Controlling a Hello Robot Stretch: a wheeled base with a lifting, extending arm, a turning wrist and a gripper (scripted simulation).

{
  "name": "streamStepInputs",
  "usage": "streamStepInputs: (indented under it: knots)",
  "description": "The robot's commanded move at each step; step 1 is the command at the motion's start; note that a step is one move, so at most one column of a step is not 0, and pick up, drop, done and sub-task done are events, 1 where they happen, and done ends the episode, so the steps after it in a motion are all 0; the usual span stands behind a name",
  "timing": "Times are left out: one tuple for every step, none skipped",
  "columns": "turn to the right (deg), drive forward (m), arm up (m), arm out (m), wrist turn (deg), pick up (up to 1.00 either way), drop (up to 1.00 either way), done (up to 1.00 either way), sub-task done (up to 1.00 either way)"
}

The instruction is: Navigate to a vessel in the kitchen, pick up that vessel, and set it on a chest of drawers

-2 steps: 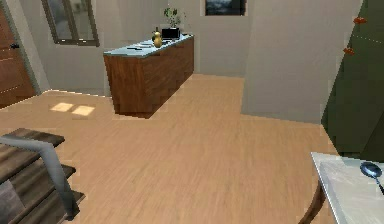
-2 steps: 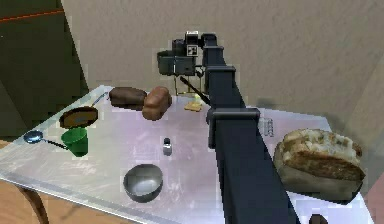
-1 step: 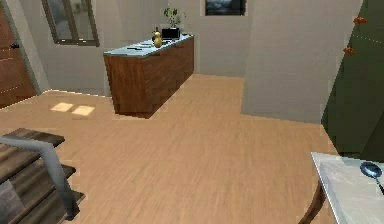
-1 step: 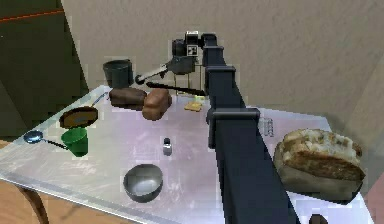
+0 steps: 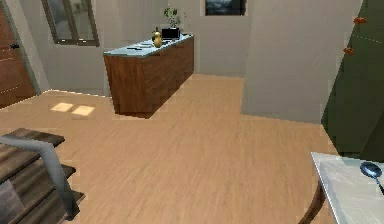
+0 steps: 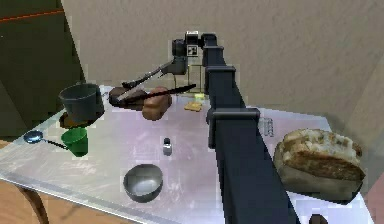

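Across the kitchen counter (image 6: 100,165), the arm (image 6: 238,135) is reaching out with the pincer (image 6: 128,88) at its far end, its fingers (image 6: 150,76) pointing toward the pot.

Pincer state: I cannot tell whether it is spread or pressed together. Brown lumps (image 6: 155,103) are lying on the counter right at it, so I cannot tell whether it is holding anything.

Vessels, all sitting on the counter:
- pot (image 6: 80,103): dark, just past the fingertips, nearest of the three. I am judging it the likely target.
- cup (image 6: 75,140): green, near the pot, on the robot's side of the pincer.
- bowl (image 6: 143,182): metal, well short of the pincer.

Other items:
- shaker (image 6: 168,148): standing between pincer and bowl.
- spoon (image 6: 33,137): lying past the cup.
- loaf (image 6: 320,163): lying well apart, on the arm's other side.
- cabinet (image 5: 150,72): wooden, standing far off across the floor (image 5: 200,140), carrying a vase (image 5: 157,39) and a plant (image 5: 172,14). It is possibly serving as the chest of drawers, though no drawers are making themselves out.

Progress: navigation is looking complete and pick-up is looking in hand, with no vessel hanging clear of the counter. Lifting, driving to the chest and setting down are remaining.
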Motion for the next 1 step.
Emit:
streamStepInputs:
  knots:
    - [0.0, 0.00, 0.00, 0.00, -45.0, 0.00, 0.00, 0.00, 0.00]
